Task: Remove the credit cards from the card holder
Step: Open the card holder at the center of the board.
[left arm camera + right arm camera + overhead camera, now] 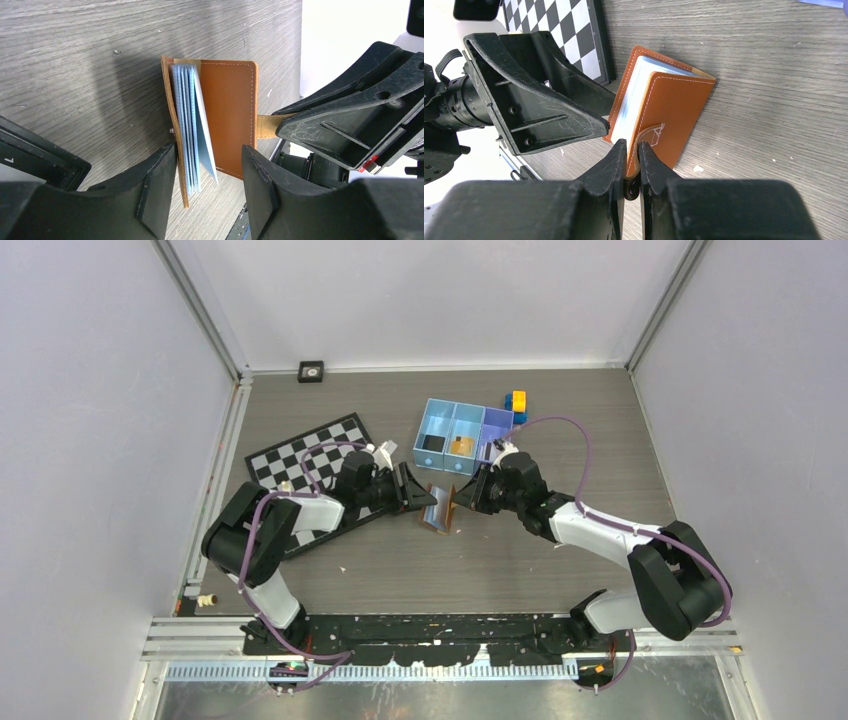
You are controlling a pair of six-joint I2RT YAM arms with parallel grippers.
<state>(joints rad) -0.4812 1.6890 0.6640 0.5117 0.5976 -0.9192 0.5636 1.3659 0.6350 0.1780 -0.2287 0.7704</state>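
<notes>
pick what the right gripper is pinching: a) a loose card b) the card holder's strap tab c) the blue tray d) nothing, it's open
b: in the right wrist view the right gripper has its fingers closed on the strap tab that sticks out from the brown card holder.

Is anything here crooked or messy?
Yes. The card holder stands on edge, half open, instead of lying flat; the right pincer pinches its strap. The chessboard lies crooked, and white bits dot the table.
</notes>
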